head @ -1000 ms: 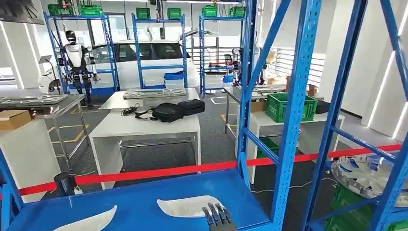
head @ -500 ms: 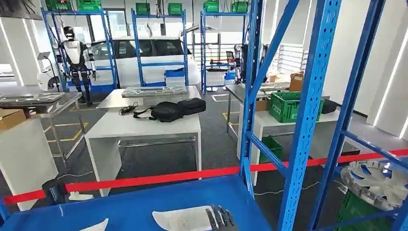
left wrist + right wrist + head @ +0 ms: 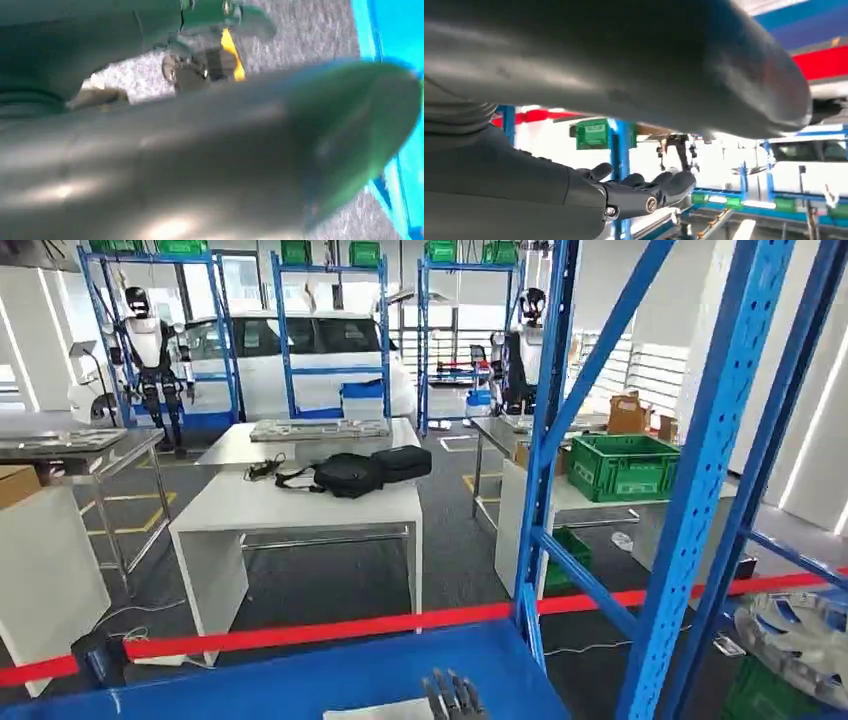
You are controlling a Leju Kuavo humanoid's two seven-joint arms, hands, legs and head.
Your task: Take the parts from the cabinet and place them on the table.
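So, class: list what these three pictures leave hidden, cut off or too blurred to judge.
- White part on the blue shelf: cut off by the head view's bottom edge.
- Right hand: that edge crops it, so contact with the part is unclear.
- Left hand: a blurred grey shape covers the left wrist view.
- Silver wheel cover: the head view's right edge cuts off part.

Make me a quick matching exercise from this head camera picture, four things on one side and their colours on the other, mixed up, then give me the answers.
Things:
1. barrier tape
2. crate on the side table
3. bag on the white table
4. shelf frame

Colours:
A. green
B. black
C. blue
D. red

Pairs: 1-D, 2-A, 3-B, 4-C
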